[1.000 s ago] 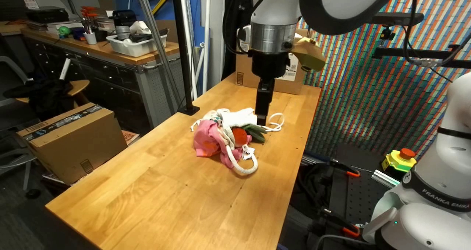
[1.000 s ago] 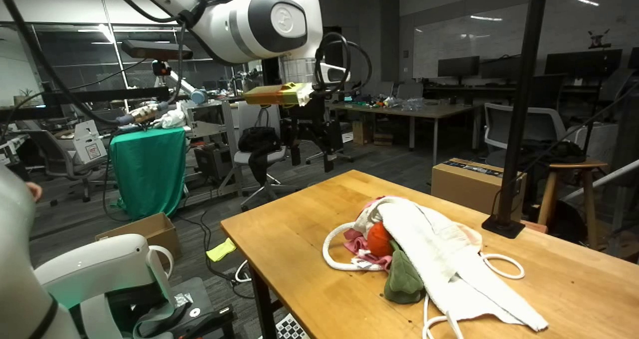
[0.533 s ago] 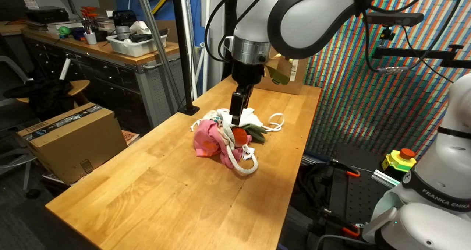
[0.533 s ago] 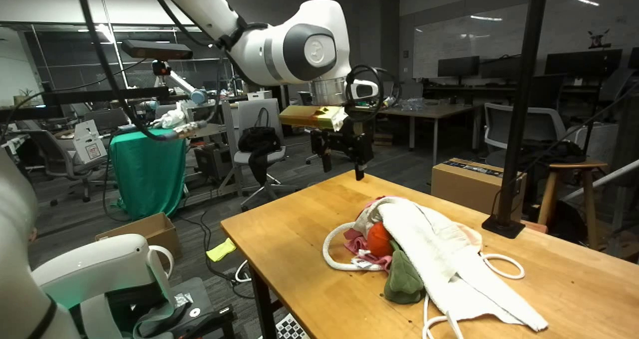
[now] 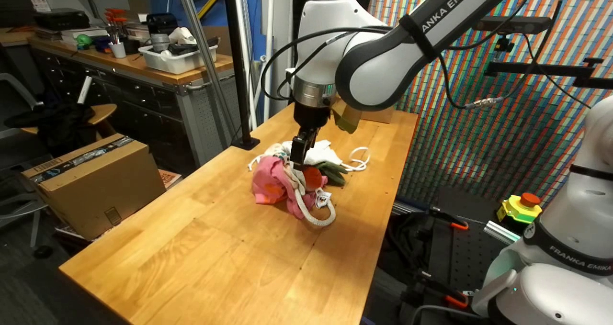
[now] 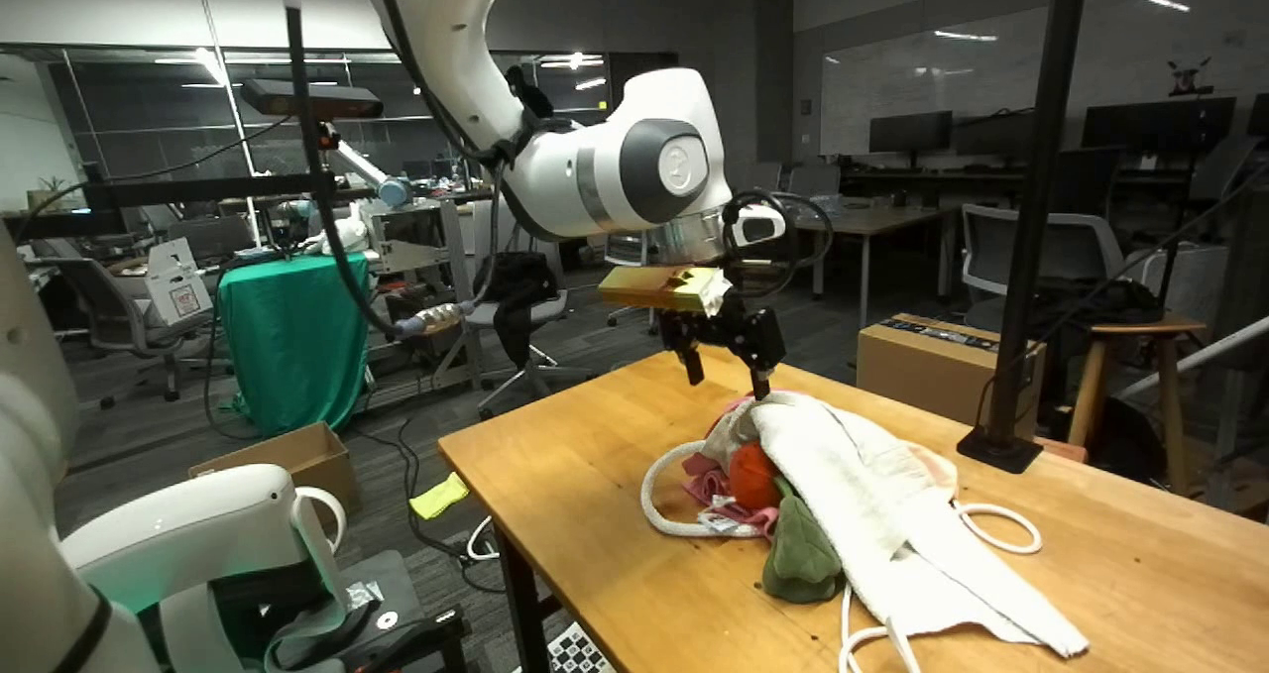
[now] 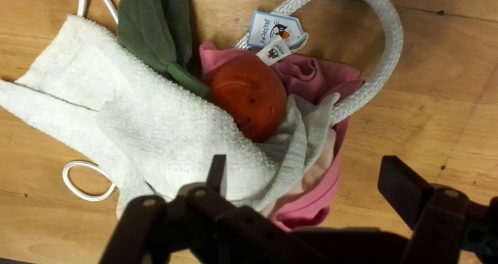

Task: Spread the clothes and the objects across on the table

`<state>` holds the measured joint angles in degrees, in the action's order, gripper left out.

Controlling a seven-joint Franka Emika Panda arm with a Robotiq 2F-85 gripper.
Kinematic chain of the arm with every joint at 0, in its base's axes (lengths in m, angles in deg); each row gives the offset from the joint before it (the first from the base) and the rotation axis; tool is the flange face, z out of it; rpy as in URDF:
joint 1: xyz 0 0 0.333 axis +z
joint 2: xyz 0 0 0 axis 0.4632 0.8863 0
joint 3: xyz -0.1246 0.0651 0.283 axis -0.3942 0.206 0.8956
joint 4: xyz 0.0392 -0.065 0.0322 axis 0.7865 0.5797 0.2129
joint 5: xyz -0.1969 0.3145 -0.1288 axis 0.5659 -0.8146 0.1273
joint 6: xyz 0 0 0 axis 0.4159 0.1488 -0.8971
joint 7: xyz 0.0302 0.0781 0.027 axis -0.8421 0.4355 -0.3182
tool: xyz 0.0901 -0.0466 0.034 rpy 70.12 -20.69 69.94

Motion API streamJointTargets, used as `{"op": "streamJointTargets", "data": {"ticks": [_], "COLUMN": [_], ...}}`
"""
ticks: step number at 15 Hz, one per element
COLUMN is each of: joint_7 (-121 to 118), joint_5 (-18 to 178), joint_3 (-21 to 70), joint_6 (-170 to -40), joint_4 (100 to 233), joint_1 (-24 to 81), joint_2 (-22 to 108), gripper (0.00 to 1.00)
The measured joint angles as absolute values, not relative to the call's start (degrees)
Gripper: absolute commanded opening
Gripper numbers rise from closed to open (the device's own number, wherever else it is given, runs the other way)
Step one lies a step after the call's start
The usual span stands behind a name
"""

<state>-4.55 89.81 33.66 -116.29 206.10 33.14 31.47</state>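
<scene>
The clothes lie heaped on the wooden table (image 5: pixel 230 258): a cream-white towel (image 7: pixel 167 139) on top, a pink cloth (image 7: pixel 311 201) beneath. Tucked in the pile are a red-orange round plush (image 7: pixel 249 93) with paper tags and its green leaf piece (image 7: pixel 144 27). A small beige patch (image 7: pixel 323 151) shows between the cloths. The thick white rope (image 7: pixel 389 42) curves out at one side; thin white cord (image 7: pixel 83 196) loops out at another. My gripper (image 7: pixel 306 170) hangs open above the heap, one finger over the towel, one over bare wood, holding nothing. In an exterior view the gripper (image 6: pixel 729 384) is just above the towel's upper end.
A black post (image 6: pixel 1026 207) stands on a base at the table's edge, near the heap. At the table's far end sits a cardboard box (image 5: pixel 378 115), partly behind the arm. Another cardboard box (image 5: pixel 96 186) is beside the table, lower down.
The arm has come down and across, from beyond the heap to right above it. The jaws have stayed open. Cloths and objects lie unmoved.
</scene>
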Motion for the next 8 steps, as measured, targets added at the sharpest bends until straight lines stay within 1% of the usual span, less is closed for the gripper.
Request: {"op": "streamJointTargets", "data": {"ticks": [8], "joint_7": [-16.2], "joint_5": [101.6], "joint_3": [30.6], "joint_6": [-118.6], "joint_4": [202.4], "joint_1": [34.3], "joint_2": [37.6], "gripper": [1.00]}}
